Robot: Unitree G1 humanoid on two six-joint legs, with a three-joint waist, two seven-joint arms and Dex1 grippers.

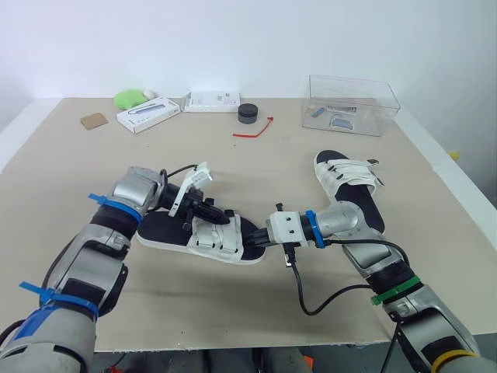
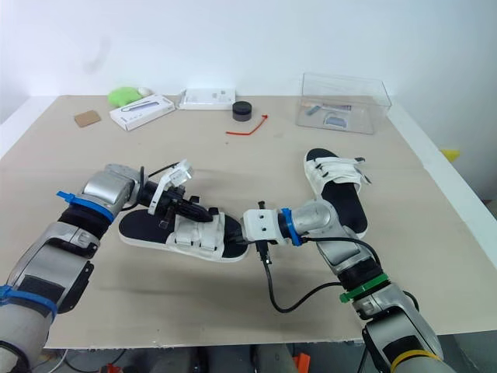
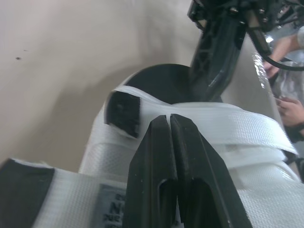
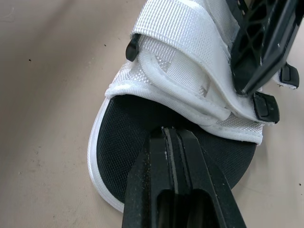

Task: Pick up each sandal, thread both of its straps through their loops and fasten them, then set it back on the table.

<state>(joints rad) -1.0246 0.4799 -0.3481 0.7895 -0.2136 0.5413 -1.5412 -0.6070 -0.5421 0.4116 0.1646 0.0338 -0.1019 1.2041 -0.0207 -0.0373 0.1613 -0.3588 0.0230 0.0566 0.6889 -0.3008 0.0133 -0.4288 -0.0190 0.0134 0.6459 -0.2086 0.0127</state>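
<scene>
A black-soled sandal with white straps [image 1: 203, 237] lies flat on the table in front of me. My left gripper [image 1: 208, 210] is shut, its fingertips [image 3: 169, 124] pressing down on the white strap [image 3: 247, 124] over the middle of the sandal. My right gripper [image 1: 255, 238] is shut too, with its tips resting on the black footbed [image 4: 128, 137] at the toe end. In the right wrist view a left finger [image 4: 266, 42] stands on the straps. The second sandal [image 1: 349, 185] lies to the right, behind my right arm, untouched.
At the back right stands a clear plastic box [image 1: 351, 103]. Along the back edge are a black round cap [image 1: 248, 112], a red tie [image 1: 255, 130], two white boxes [image 1: 148, 113], a green object [image 1: 130, 98] and a cardboard piece [image 1: 94, 120]. A person's hand [image 3: 289, 107] is beyond the table.
</scene>
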